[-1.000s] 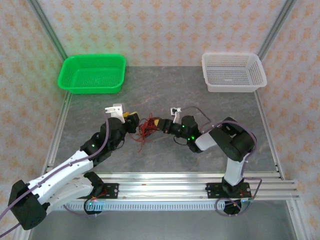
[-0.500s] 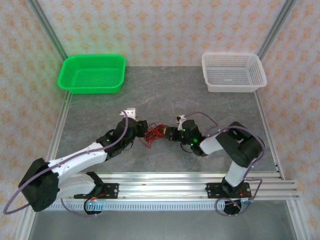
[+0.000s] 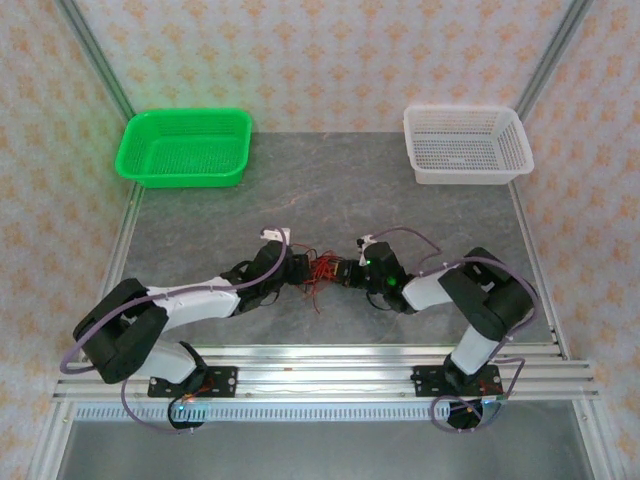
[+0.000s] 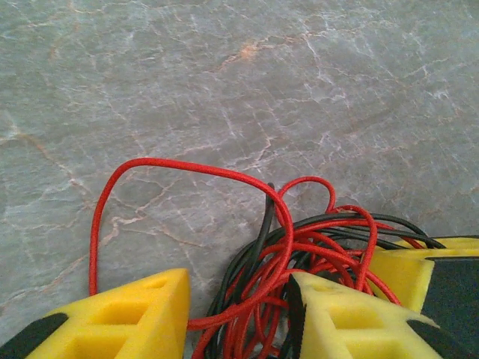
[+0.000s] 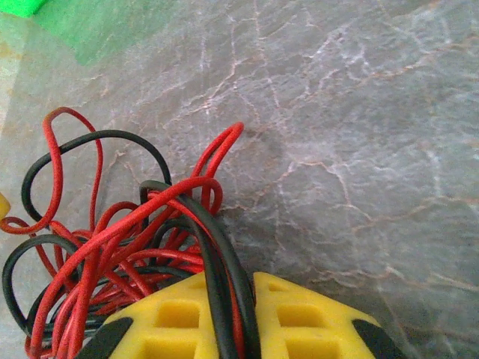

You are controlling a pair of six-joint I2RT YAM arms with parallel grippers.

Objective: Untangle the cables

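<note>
The cables (image 3: 318, 272) are a curly knot of thin red and black strands, lying on the grey marbled table (image 3: 330, 200) near its middle, between the two claws. The left claw (image 4: 238, 288) is released, its yellow fingers spread with strands running through the gap. The right claw (image 5: 228, 299) is clenched on black and red strands pinched between its fingers. Farther back stand a green basket (image 3: 130, 160) at left and a white basket (image 3: 465, 110) at right, their mesh floors plainly in sight.
</note>
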